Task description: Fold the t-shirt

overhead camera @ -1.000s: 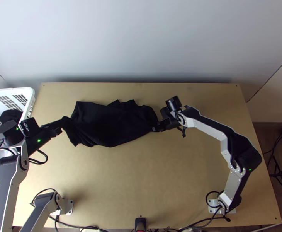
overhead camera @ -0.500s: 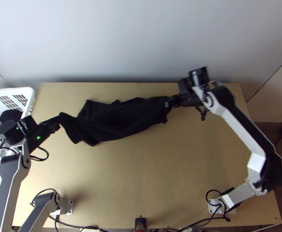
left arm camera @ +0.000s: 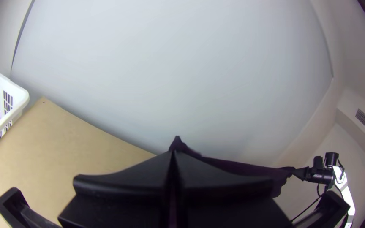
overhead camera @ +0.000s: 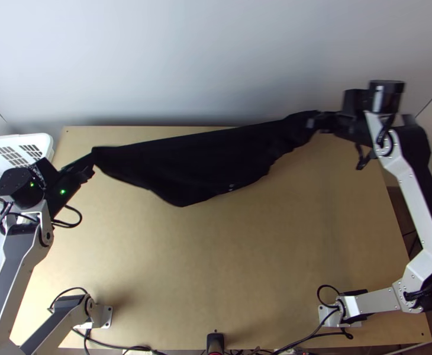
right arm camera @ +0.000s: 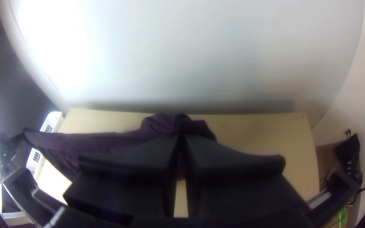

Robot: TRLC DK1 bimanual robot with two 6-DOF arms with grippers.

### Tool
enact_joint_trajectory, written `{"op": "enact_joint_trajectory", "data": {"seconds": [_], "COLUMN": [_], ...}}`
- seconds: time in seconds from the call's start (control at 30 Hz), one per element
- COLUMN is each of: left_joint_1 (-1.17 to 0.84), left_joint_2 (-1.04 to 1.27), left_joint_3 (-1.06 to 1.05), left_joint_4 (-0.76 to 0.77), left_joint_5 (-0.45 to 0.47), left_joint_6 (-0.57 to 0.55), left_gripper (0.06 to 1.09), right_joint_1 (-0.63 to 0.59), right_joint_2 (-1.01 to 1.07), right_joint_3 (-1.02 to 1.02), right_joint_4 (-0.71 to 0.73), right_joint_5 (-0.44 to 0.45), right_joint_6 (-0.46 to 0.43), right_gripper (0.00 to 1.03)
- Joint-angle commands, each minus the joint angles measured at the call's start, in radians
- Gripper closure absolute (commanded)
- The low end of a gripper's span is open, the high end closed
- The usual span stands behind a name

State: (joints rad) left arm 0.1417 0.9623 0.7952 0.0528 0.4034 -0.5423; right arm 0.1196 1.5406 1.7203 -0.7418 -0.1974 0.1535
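Observation:
The black t-shirt (overhead camera: 198,163) hangs stretched between both grippers above the table's far half, its lower edge sagging in the middle. My left gripper (overhead camera: 92,161), at the table's left side, is shut on one end of it; in the left wrist view the fingertips of my left gripper (left arm camera: 173,154) meet on the cloth. At the far right, my right gripper (overhead camera: 319,121) is shut on the other end, and in the right wrist view bunched cloth (right arm camera: 161,123) sticks out past the tips of my right gripper (right arm camera: 181,137).
A white basket (overhead camera: 21,141) with dark cloth inside stands at the table's left edge, beside the left arm. The wall (overhead camera: 216,65) rises behind the far edge. Bare wood (overhead camera: 216,266) covers the table's near half. Cables run along the near edge.
The right gripper has moved far to the right and toward the far edge, pulling its end of the shirt along. The shirt has gone from bunched to stretched. The left gripper has shifted slightly.

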Motion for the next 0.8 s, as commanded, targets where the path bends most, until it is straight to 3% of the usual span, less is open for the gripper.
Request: {"op": "enact_joint_trajectory", "data": {"seconds": [0.0,0.27,0.6,0.7,0.77], "left_joint_1": [-0.125,-0.303,-0.367,-0.378,-0.353], "left_joint_2": [0.004,0.069,0.073,0.013,-0.014], "left_joint_3": [0.035,0.091,0.137,0.111,0.116], "left_joint_4": [0.03,0.088,0.078,0.073,0.079], "left_joint_5": [-0.04,-0.181,-0.212,-0.212,-0.213], "left_joint_6": [0.01,-0.019,-0.03,-0.022,-0.022], "left_gripper": [1.05,1.05,1.05,1.05,1.05], "right_joint_1": [-0.106,0.006,0.058,0.051,0.02], "right_joint_2": [-0.04,0.046,0.059,-0.039,-0.122], "right_joint_3": [-0.037,0.065,0.133,0.09,0.025], "right_joint_4": [0.05,0.081,0.125,0.128,0.228], "right_joint_5": [0.012,0.012,0.019,0.019,0.055], "right_joint_6": [-0.002,0.07,0.113,0.141,0.189], "right_gripper": [1.0,1.0,1.0,1.0,1.0]}}
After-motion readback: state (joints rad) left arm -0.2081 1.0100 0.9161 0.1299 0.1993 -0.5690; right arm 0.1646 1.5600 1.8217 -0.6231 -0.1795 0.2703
